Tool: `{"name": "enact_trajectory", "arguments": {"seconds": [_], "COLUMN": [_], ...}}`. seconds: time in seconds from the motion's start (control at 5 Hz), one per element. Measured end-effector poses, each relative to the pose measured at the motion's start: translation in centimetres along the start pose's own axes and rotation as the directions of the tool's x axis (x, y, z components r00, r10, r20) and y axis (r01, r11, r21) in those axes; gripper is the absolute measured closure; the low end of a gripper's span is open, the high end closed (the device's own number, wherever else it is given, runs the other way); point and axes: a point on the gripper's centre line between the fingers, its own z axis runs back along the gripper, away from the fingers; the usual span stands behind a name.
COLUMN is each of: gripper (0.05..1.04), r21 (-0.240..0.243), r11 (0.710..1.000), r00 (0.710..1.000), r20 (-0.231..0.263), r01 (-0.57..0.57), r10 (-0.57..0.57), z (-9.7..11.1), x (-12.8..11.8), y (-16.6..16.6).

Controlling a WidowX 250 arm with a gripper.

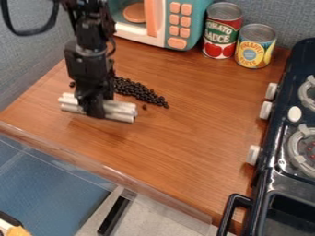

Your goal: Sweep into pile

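Gripper [95, 112] clamped on white bar [120, 110], upper left of desk [175, 138]. Black beans [142, 93] lie in a strip just beyond the bar and off to its right, stray bean [144, 107] apart on the near side. For a good sweep: bar low and level, long face to the beans, slow short pushes inward from the thin ends. Catch strays first; too fast or tilted, beans likely roll off or slip under.
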Motion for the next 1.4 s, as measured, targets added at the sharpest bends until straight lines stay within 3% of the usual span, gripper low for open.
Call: {"name": "enact_trajectory", "arguments": {"seconds": [0.2,0.4,0.6,0.8,1.0,1.4], "gripper": [0.704,0.704,0.704,0.704,0.704,0.704], "r21": [0.026,0.103,0.093,0.052,-0.023,0.0], "r11": [0.999,0.995,0.994,0.998,0.98,0.896], "r00": [0.997,0.992,0.984,0.99,0.974,0.894], "r20": [0.071,0.119,0.158,0.137,0.11,0.073], "r01": [-0.043,0.018,0.064,-0.034,-0.196,-0.443], "r10": [0.042,-0.03,-0.078,0.027,0.197,0.442], "z": [2.5,2.6,2.7,3.2,5.4,5.9], "x": [2.6,3.9,4.9,5.4,5.5,2.8], "y": [-1.1,-1.2,-1.4,-2.0,-3.9,-6.9]}}
